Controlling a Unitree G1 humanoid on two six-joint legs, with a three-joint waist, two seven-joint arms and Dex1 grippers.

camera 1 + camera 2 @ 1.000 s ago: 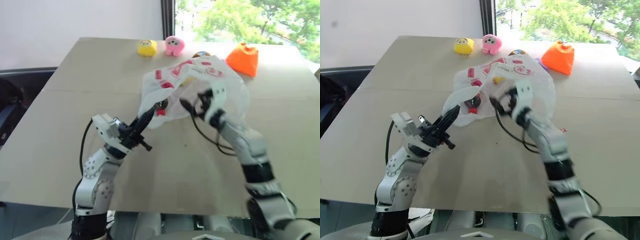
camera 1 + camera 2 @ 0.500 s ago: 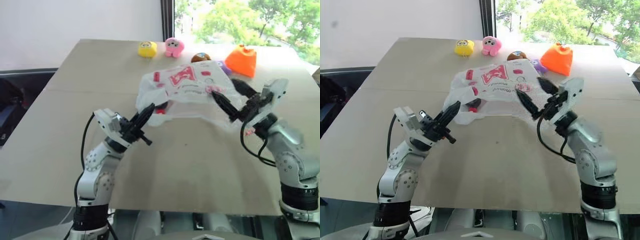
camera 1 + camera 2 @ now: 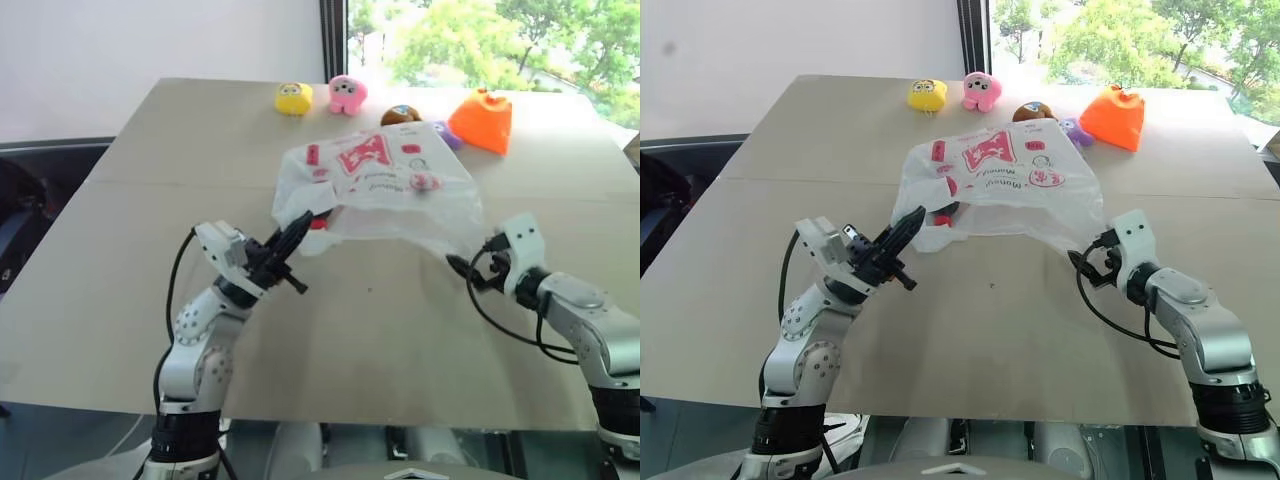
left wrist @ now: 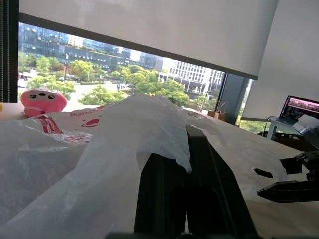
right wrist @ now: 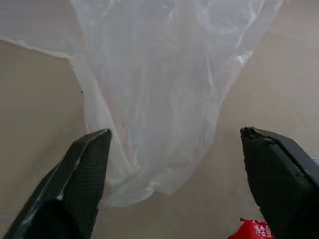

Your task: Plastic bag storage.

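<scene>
The plastic bag [image 3: 378, 180], translucent white with red print, lies spread over the middle of the table, its left edge lifted. My left gripper [image 3: 298, 224] is shut on that left edge; in the left wrist view the film drapes over its black fingers [image 4: 199, 169]. My right gripper [image 3: 464, 267] sits low at the bag's right corner, pointing left. In the right wrist view its fingers [image 5: 84, 164] stand wide apart, open, and the bag's hanging corner [image 5: 159, 114] falls between them without touching either.
A yellow plush toy [image 3: 294, 97], a pink plush toy [image 3: 348, 92], a brown ball [image 3: 402, 113] and an orange cloth pouch [image 3: 485, 120] line the far side of the beige table [image 3: 140, 220]. A small red item [image 3: 318, 224] lies under the bag's left edge.
My right gripper has swung out of the bag's middle to the right and down, ending low at the bag's right corner. The bag's top layer has dropped over the things inside. The left gripper has kept still.
</scene>
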